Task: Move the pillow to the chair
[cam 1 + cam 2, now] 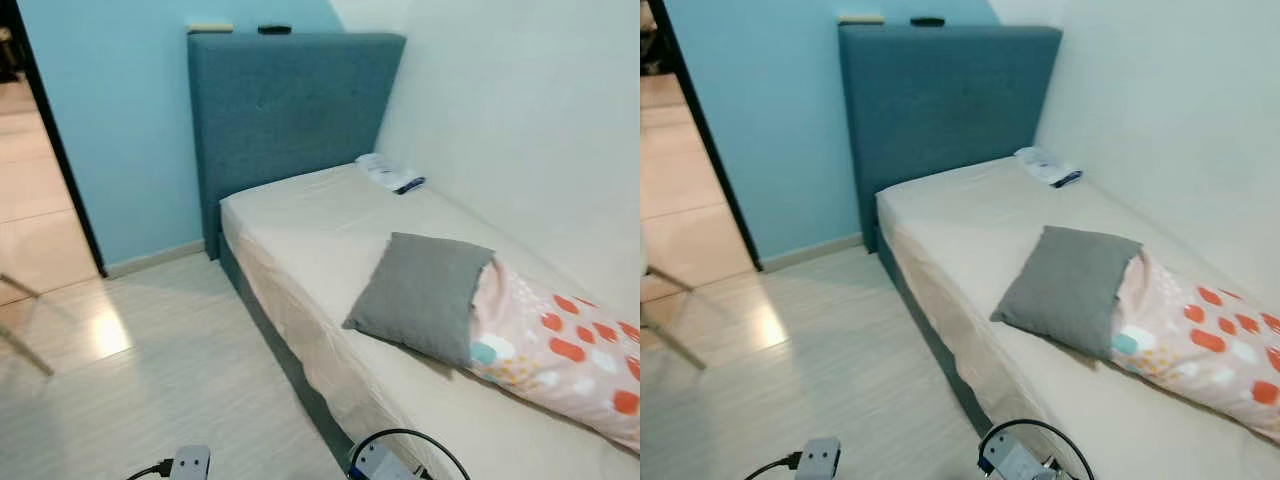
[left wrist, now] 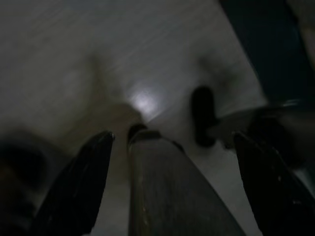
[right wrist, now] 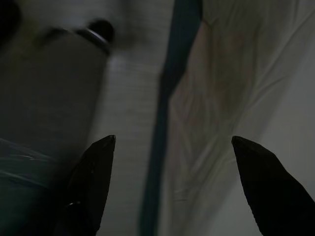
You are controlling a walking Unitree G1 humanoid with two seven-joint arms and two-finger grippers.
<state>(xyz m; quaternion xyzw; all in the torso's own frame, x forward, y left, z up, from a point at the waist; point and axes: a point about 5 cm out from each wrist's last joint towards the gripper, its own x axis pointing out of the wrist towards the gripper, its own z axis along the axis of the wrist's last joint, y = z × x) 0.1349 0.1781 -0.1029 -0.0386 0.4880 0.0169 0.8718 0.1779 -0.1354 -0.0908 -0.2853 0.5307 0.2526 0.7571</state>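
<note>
grey pillow (image 1: 425, 292) mid-bed (image 1: 310, 230) leaning on a patterned pillow (image 1: 560, 350), packet (image 1: 388, 173) up by the headboard (image 1: 285, 110), left gripper (image 2: 172, 182) and right gripper (image 3: 172, 187) both spread wide, holding nothing, over floor (image 1: 150, 380) and bed edge

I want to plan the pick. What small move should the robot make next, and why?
Probably step closer to the bed and raise the right end effector toward the grey pillow. The pillow lies untouched, leaning on a patterned pillow; both end effectors hang low and open, the left end effector over the floor.
</note>
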